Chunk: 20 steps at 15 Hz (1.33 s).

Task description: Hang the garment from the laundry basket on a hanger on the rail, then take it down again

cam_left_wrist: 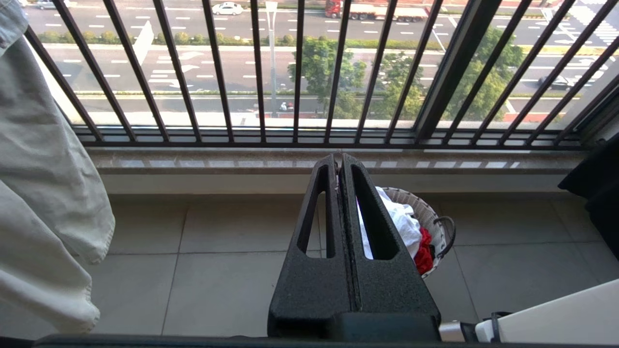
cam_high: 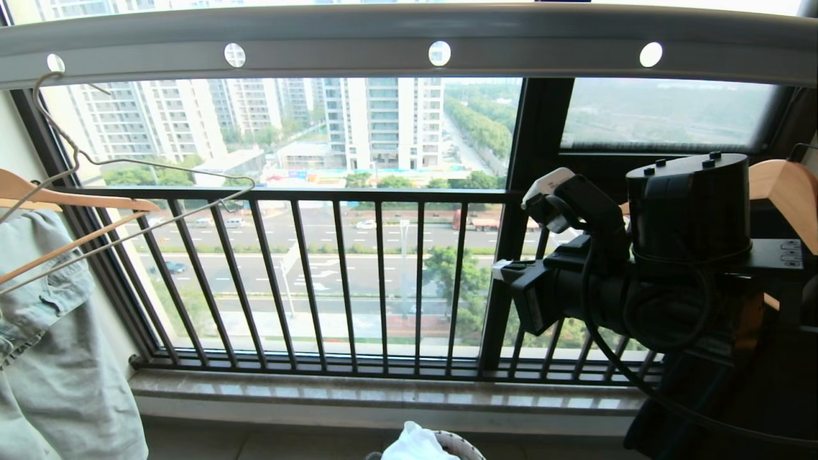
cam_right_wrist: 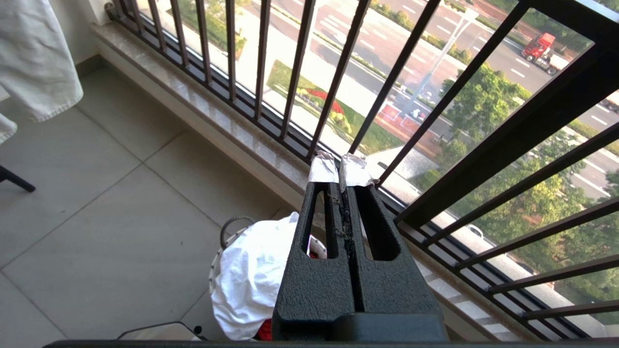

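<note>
The white garment [cam_high: 415, 444] lies crumpled in the laundry basket [cam_high: 465, 445] on the floor below the window; it also shows in the left wrist view as the garment [cam_left_wrist: 404, 224] in the basket [cam_left_wrist: 432, 212], and in the right wrist view as the garment [cam_right_wrist: 251, 280]. The grey rail [cam_high: 409, 35] runs across the top. The thin hanger [cam_high: 160, 167] hangs from it at far left, bare. My left gripper [cam_left_wrist: 338, 157] is shut and empty, above the floor beside the basket. My right gripper [cam_right_wrist: 340, 169] is shut and empty, over the basket near the window bars, with foil-wrapped tips.
A pale green-grey garment [cam_high: 57, 358] hangs on a wooden hanger [cam_high: 77, 199] at far left. Another wooden hanger [cam_high: 783, 185] is at far right behind my right arm [cam_high: 684, 255]. The black window railing [cam_high: 358, 275] and stone sill [cam_high: 383, 393] stand behind the basket. A red cloth [cam_left_wrist: 424, 256] lies under the garment.
</note>
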### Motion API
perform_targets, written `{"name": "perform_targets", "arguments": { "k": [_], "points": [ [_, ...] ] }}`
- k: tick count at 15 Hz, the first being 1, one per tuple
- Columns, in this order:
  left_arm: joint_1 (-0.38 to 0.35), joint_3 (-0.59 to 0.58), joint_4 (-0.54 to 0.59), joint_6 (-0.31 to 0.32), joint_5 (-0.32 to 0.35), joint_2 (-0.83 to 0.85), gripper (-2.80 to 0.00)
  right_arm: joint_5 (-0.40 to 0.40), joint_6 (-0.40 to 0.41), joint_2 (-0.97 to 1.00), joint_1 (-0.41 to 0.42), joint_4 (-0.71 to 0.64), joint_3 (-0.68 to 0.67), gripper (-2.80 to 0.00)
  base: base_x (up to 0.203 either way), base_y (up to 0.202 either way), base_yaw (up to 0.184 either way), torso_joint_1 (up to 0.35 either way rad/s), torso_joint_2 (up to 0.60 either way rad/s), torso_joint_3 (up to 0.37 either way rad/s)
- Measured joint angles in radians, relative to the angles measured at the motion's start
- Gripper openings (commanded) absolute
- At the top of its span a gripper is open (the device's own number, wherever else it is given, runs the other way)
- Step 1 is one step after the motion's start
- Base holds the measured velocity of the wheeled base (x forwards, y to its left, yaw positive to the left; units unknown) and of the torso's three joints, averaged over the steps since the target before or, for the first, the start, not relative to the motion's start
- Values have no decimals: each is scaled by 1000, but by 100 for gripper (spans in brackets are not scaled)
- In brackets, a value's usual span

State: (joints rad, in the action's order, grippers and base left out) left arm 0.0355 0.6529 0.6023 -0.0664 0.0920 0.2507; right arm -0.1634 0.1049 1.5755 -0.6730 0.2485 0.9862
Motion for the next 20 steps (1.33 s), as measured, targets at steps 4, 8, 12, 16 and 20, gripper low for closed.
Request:
{"name": "perform_targets", "arguments": {
  "k": [4, 8, 12, 16, 20],
  "points": [
    [-14, -299, -304, 116, -137, -64, -280, 0, 15, -10, 0, 0, -9, -280, 0, 0, 0, 0, 0, 0],
    [-30, -447, -421, 214, -213, -175, -280, 0, 55, -16, 2, 36, -36, -280, 0, 0, 0, 0, 0, 0],
    [-34, -508, -441, 261, -181, -216, -280, -64, 155, -46, 20, 180, -82, -280, 0, 0, 0, 0, 0, 0],
    [-34, -606, -585, 302, -123, -245, -280, -92, 172, -133, 52, 241, -100, -280, 0, 0, 0, 0, 0, 0],
    [-34, -648, -640, 229, -87, -248, -280, -171, 146, -323, 84, 225, -133, -280, 0, 0, 0, 0, 0, 0]
  ]
}}
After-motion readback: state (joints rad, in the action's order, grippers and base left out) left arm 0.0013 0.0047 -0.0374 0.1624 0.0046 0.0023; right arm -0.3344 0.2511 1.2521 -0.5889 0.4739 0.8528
